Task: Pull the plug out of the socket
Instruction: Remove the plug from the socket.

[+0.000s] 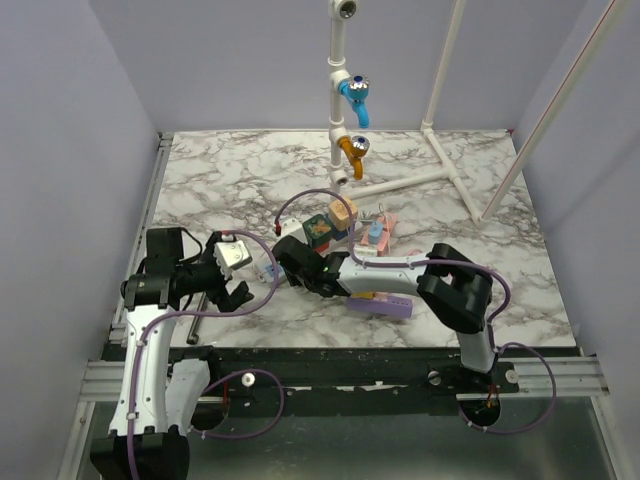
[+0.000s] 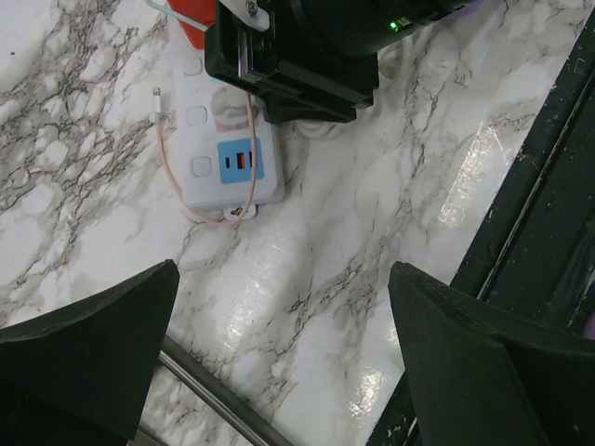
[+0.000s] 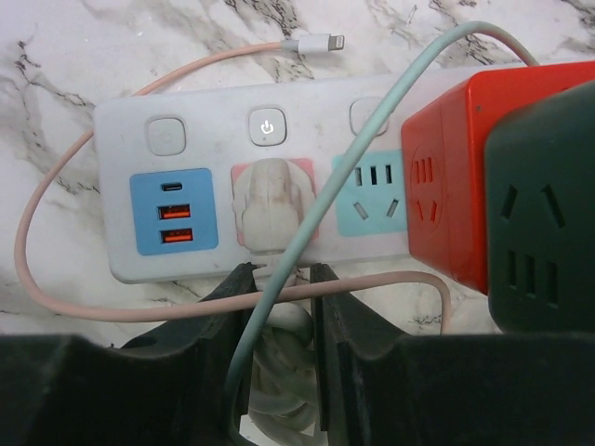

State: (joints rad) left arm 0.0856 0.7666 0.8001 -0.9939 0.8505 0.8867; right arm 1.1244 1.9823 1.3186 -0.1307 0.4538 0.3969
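Off-white plug (image 3: 270, 200) sits in a pink socket (image 3: 239, 177) ahead of the right jaws, clamped on its cord (image 3: 288, 376). Left jaws gape. Power symbol on button (image 3: 267, 127).

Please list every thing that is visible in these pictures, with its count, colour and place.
table: 1, grey-veined marble, under everything
pipe frame: 1, white, far side
blue tap: 1, blue, on the frame's upright pipe
orange tap: 1, orange, below the blue one
power strip: 1, white, mid-table
white plug: 1, white, in the strip's pink socket
red cube adapter: 1, red, on the strip
green cube adapter: 1, dark green, against the red one
pink cable: 1, pink, looped round the strip
pale green cable: 1, crossing the strip
purple block: 1, under the right arm
metal rod: 1, grey, near-left
left gripper: 1, black, open above the table
right gripper: 1, black, closed on the plug's lower end
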